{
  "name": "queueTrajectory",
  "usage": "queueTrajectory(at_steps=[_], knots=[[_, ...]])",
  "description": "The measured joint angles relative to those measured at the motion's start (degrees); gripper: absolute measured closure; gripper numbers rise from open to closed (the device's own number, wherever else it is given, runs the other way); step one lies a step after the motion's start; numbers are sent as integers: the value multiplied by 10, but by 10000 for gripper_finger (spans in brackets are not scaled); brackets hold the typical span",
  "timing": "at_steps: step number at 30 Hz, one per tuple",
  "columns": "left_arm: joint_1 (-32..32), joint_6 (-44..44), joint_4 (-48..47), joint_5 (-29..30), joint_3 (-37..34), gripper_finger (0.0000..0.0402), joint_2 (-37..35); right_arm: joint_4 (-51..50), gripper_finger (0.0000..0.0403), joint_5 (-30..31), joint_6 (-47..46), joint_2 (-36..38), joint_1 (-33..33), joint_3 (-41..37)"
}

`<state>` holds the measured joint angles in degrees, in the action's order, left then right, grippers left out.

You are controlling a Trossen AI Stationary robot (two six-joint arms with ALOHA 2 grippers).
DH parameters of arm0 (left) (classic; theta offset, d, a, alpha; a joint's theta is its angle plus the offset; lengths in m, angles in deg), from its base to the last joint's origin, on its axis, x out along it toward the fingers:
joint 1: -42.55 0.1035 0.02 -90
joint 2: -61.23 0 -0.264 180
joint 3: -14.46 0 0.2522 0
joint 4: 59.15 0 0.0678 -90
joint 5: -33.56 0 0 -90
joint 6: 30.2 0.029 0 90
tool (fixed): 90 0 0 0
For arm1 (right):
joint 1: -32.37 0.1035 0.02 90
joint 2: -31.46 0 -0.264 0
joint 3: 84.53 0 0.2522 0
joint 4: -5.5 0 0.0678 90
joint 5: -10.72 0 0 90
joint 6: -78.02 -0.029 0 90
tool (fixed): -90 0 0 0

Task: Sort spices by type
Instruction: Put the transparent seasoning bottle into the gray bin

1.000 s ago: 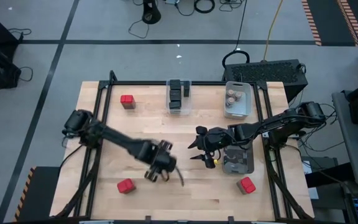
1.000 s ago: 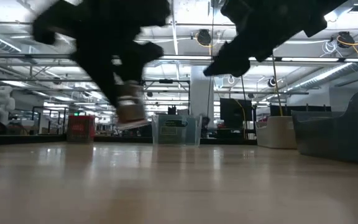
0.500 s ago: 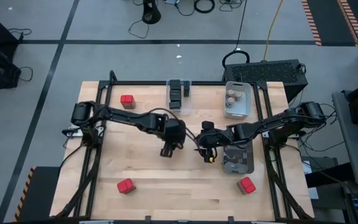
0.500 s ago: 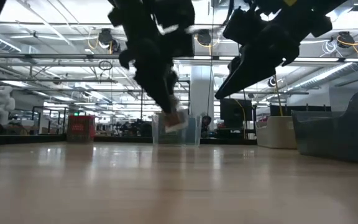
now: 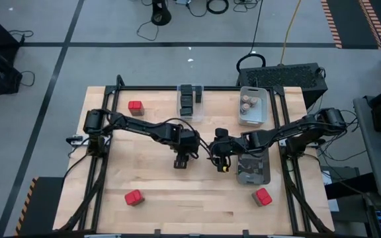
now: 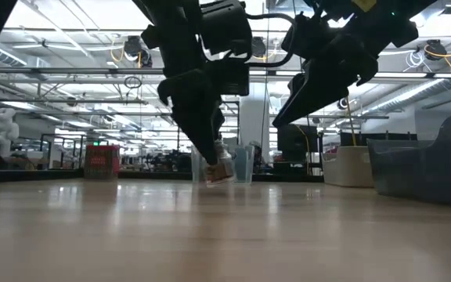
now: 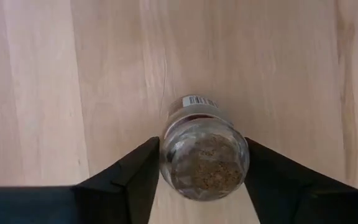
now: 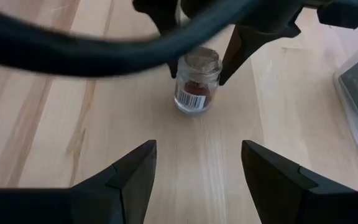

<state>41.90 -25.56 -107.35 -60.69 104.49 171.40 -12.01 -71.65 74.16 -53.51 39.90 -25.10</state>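
Note:
A small round glass jar (image 7: 204,158) of brown spice, with a barcode label, is between the fingers of my left gripper (image 5: 181,162) at the middle of the table. Its clear end faces up to the wrist. In the low view the jar (image 6: 220,168) is tilted, its tan end down at about table height. My right gripper (image 5: 221,165) hangs open and holds nothing just to the right, pointing at the jar (image 8: 196,84). Red tins lie at the far left (image 5: 135,106), near left (image 5: 133,197) and near right (image 5: 263,196). My left gripper pinches the jar's round side near its upper end (image 7: 166,158) between its two fingers (image 7: 138,171), one on each side. The fingers come steeply from above. The jar hangs tilted below them; whether its lower end (image 6: 224,175) touches the table I cannot tell.
A clear bin (image 5: 190,114) with dark tins stands at the far middle. To its right a white bin (image 5: 256,119) holds tan-topped jars. A dark grey bin (image 5: 253,173) lies under my right arm. Bare wood lies between the bins and the near edge.
My left gripper has swung with the jar from near the table's front toward the far edge and a little right, to the middle. It has rolled about its own line and sunk, bringing the jar down to table height. My right gripper has tipped more steeply downward in place.

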Motion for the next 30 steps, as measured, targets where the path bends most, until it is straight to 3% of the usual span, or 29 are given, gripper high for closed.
queueTrajectory(at_steps=[7, 14, 19, 23, 26, 30], knots=[[-2, -9, 6, -3, 0, 117, 0, -3, 184, 0, 0, 0, 0, 0], [-2, 2, -62, 29, 12, 102, -49, -5, 184, 0, -13, 0, 0, 0], [-10, -1, -125, 82, 6, 101, -135, -2, 184, 0, -12, 0, 0, 0], [-23, -20, -123, 104, -39, 101, -237, 33, 184, 0, -13, 0, -2, 0], [-32, -50, -80, 132, -105, 101, -327, 67, 184, -2, -27, 0, -12, 0], [-54, -89, 65, 163, -236, 101, -448, 69, 184, -5, -30, 0, -36, 0]])
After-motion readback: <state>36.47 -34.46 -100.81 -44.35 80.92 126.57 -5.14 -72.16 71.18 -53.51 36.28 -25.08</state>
